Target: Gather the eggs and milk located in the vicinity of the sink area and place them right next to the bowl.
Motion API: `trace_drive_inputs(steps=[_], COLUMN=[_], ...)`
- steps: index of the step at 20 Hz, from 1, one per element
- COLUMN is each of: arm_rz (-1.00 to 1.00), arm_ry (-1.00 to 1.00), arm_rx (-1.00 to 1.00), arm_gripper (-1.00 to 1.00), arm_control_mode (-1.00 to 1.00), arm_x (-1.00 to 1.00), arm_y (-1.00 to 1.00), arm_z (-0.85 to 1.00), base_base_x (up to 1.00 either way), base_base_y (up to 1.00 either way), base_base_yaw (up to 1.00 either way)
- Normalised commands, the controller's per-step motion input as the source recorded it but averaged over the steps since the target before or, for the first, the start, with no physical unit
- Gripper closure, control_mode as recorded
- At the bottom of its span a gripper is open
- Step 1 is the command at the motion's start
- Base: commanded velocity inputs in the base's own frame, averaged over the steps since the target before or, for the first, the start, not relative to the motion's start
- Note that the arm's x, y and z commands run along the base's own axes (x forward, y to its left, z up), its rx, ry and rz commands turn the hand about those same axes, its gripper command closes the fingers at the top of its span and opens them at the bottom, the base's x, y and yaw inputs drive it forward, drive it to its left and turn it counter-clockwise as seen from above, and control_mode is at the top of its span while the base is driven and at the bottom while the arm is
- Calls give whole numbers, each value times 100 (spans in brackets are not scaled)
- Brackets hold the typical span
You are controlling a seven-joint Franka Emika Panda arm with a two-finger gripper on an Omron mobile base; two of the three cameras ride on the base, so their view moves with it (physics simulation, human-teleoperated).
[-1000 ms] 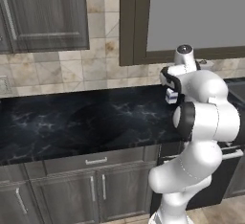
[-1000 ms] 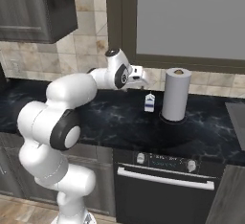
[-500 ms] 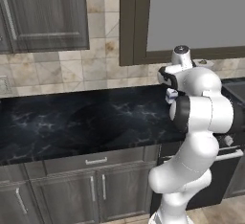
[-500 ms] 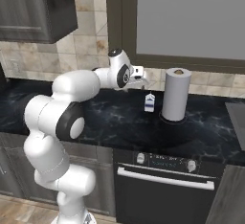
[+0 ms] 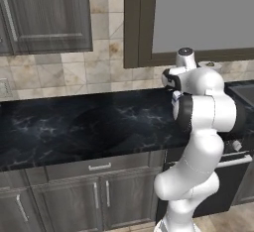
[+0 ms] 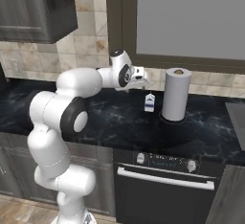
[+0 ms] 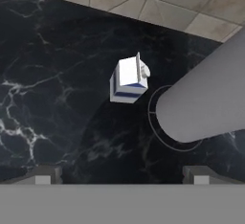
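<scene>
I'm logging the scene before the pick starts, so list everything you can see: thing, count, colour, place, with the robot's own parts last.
milk carton: one, white with a dark bluish label, upright on the counter just left of the paper-towel roll, apart from it.
paper-towel roll: one, white, standing on a round base on the counter.
counter: one, black marble with white veins, along the tiled wall.
wall tiles: beige, behind the counter.
cabinets: dark grey-brown, below and above the counter.
window: one, pale grey pane in a dark frame.
oven: one, black with a silver handle and knobs, under the counter.
arm: one, white with dark joints.
gripper: one, open, above the counter left of the carton.
</scene>
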Motion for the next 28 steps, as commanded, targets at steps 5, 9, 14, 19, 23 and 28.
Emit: trace_drive_inputs(steps=[5, 9, 14, 19, 23, 28], arm_rz=[0, 0, 0, 0, 0, 0], arm_ry=[0, 0, 6, 10, 6, 0], arm_rx=[0, 0, 1, 6, 8, 1], arm_gripper=[-100, -100, -100, -100, -100, -100], arm_control_mode=[-100, -100, -100, -100, -100, -100], arm_x=[12, 17, 19, 16, 14, 13], arm_y=[-9, -10, -9, -15, -17, -4], arm_z=[-12, -6, -7, -9, -4, -4], base_base_x=[0, 0, 0, 0, 0, 0], base_base_y=[0, 0, 0, 0, 0, 0], base_base_yaw=[0, 0, 0, 0, 0, 0])
